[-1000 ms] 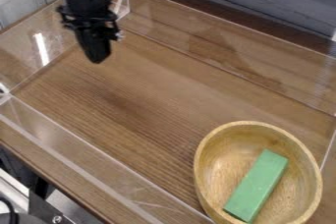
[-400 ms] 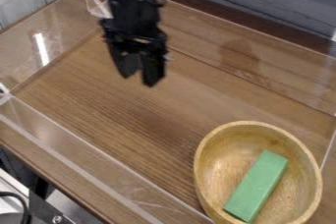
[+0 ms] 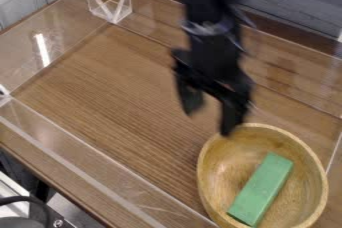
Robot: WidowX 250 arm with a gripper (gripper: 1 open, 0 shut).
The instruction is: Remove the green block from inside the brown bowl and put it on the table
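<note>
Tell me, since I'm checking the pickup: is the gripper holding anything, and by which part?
Nothing is held. The gripper hangs open and empty; the green block lies in the brown bowl.

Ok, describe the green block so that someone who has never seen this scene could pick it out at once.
Start with the wood-grain table and go to its near right corner, where a round light-brown wooden bowl sits. The green block lies flat inside that bowl, running diagonally. It is the only bright green thing in view, flat and elongated, against brown wood all around.
</note>
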